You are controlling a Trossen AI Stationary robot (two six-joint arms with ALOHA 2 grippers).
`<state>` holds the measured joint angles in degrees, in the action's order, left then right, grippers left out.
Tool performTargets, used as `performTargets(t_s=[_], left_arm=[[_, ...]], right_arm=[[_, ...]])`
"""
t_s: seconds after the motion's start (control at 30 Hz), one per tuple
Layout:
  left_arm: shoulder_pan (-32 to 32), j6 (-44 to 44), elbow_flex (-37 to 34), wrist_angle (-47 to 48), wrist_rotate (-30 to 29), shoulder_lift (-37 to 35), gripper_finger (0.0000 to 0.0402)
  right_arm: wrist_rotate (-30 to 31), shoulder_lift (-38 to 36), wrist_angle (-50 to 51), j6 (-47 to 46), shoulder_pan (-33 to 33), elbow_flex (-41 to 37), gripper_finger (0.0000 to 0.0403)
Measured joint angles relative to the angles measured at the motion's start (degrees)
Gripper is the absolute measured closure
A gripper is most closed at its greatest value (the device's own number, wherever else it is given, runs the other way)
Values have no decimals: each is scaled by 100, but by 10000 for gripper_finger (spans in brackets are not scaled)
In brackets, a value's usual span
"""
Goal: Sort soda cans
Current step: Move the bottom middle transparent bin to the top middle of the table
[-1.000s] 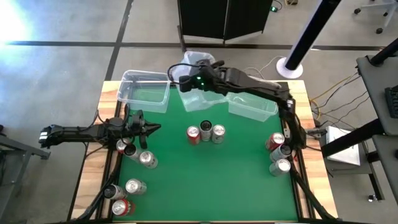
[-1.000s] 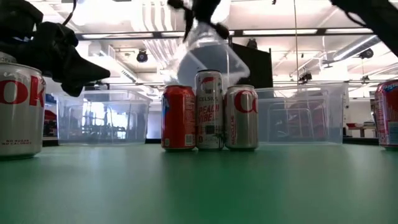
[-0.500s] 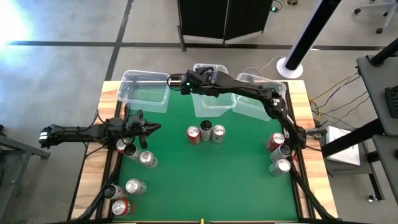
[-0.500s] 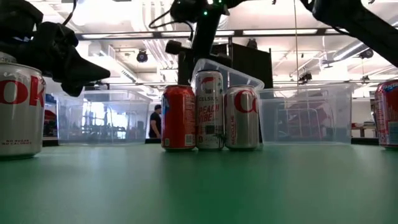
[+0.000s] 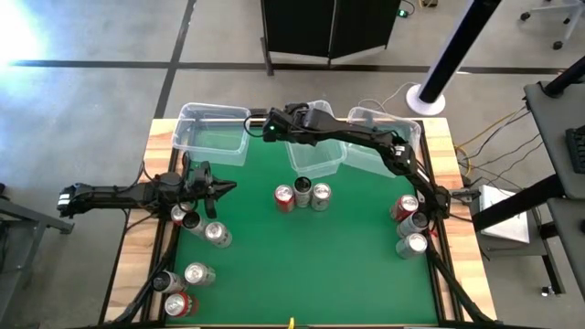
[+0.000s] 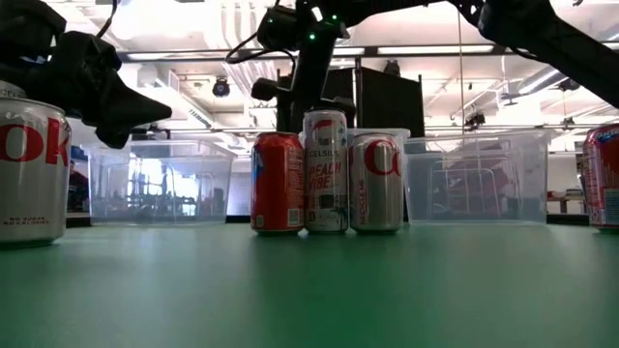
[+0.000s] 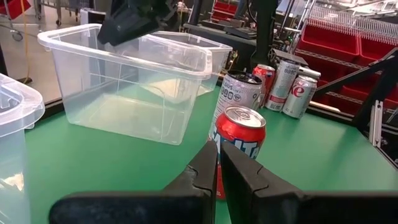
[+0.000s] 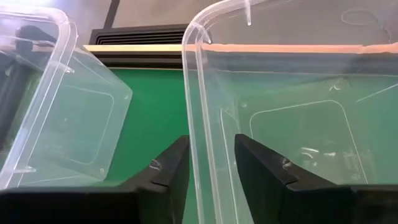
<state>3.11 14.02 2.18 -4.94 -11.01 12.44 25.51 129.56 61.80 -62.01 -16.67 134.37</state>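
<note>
Three soda cans stand upright mid-table: a red can (image 5: 284, 196), a dark can (image 5: 303, 189) and a silver can (image 5: 321, 195). More cans stand at the left (image 5: 218, 234) and the right (image 5: 411, 225). My right gripper (image 5: 285, 135) reaches over the far middle, open around the wall of a clear plastic bin (image 5: 317, 153) that sits level between two other clear bins (image 5: 215, 132) (image 5: 379, 151). My left gripper (image 5: 228, 188) is shut on nothing and hovers left of the three cans, pointing at the red can (image 7: 239, 134). My right gripper is open astride the rim of the bin's left wall (image 8: 194, 143), one finger inside the bin and one outside. The fingers come slanting down from above. The bin stands level behind the three cans (image 6: 382, 133); the cans hide its bottom.
The left bin (image 7: 124, 81) and the right bin (image 6: 474, 179) stand close on either side of the middle one. Several cans crowd the near left corner (image 5: 183, 291). Bare green mat (image 5: 311, 265) lies near the table's front.
My right gripper has come down toward the table with the clear bin. The bin was lifted and tipped over the far edge a second ago. It now sits level between the other two bins, a little nearer the three cans.
</note>
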Motion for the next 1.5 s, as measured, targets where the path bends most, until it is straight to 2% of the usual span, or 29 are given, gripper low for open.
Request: performTargets(t_s=[0.13, 0.27, 0.4, 0.53, 0.57, 0.7, 0.77, 0.83, 1.0, 1.2, 1.33, 1.5], left_arm=[[0, 0, -1, -4, 0, -2, 397], [0, 3, 0, -4, 1, -2, 397], [0, 47, 0, -10, -1, -4, 397], [0, 59, 0, -79, 1, -2, 397], [0, 72, 0, -90, 1, -2, 397], [-3, 157, -1, -168, 0, 5, 397], [-4, 168, 1, -175, 1, -2, 397], [-4, 197, -1, -212, 1, 16, 397], [-7, 199, -1, -216, 1, 25, 397], [-7, 199, -1, -253, 1, 77, 397], [-7, 204, -1, -282, 1, 73, 397], [-7, 290, -1, -309, 4, 76, 397]], right_arm=[[-86, -79, -43, 330, 0, 0, 255], [-474, -393, 53, 1249, -26, 23, 235], [-552, -927, 986, 1977, -26, 46, 216], [-464, -1233, 2716, 1734, -37, 23, 207], [-502, -1262, 2882, 1611, -37, -19, 206], [-1432, -1751, 2386, 1478, -2, -663, 202], [-1439, -1986, 2597, 1303, 4, -1002, 202], [-1086, -2197, 2905, 1046, -7, -1481, 202], [-1106, -3025, 2080, 617, -34, -2980, 202], [-1496, -3445, 1122, 252, -31, -4354, 202], [-1597, -3554, 359, 287, -127, -4788, 202], [-1680, -3493, -320, 464, -155, -4850, 202]])
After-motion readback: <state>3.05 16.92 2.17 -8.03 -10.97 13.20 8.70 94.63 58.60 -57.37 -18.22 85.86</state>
